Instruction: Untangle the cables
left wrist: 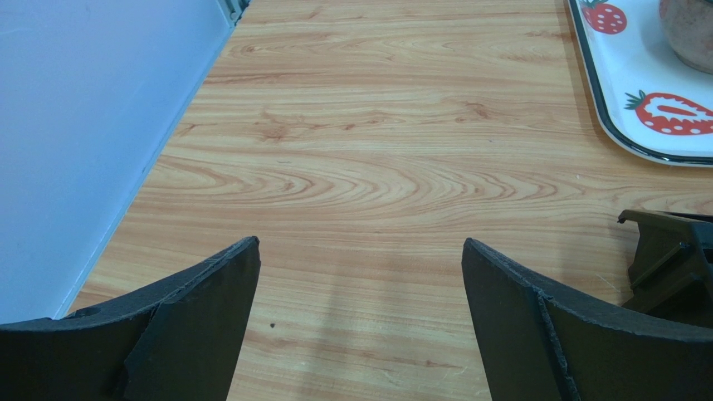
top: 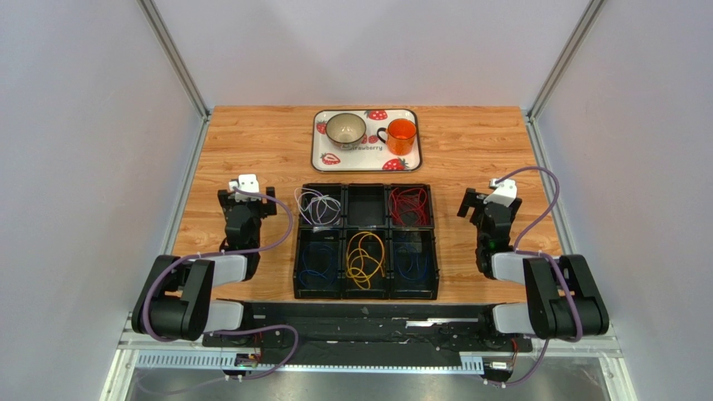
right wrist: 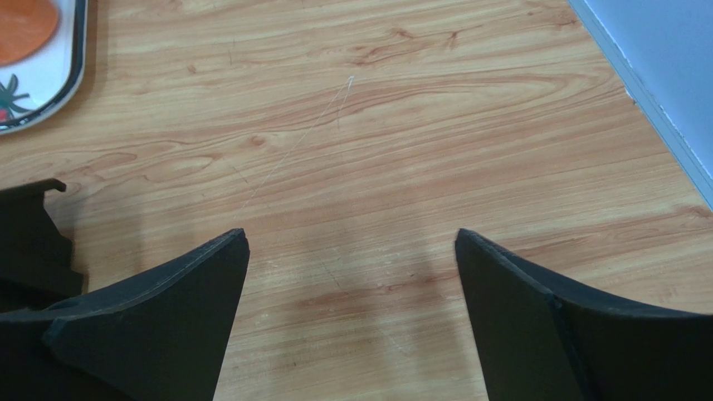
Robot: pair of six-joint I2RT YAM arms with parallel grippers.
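Observation:
A black six-compartment bin (top: 366, 240) sits mid-table. Its back row holds a white-grey cable (top: 319, 206) at left, nothing in the middle, and a red cable (top: 410, 205) at right. Its front row holds a blue cable (top: 318, 264), a yellow cable (top: 366, 257) and another blue cable (top: 415, 266). My left gripper (top: 243, 195) is open and empty over bare wood left of the bin (left wrist: 360, 251). My right gripper (top: 479, 201) is open and empty over bare wood right of the bin (right wrist: 351, 242). No cable shows in either wrist view.
A strawberry-print tray (top: 326, 159) at the back holds a bowl (top: 346, 129) and an orange mug (top: 402, 135). The bin's corner shows in the left wrist view (left wrist: 669, 259) and the right wrist view (right wrist: 33, 242). Walls flank the table.

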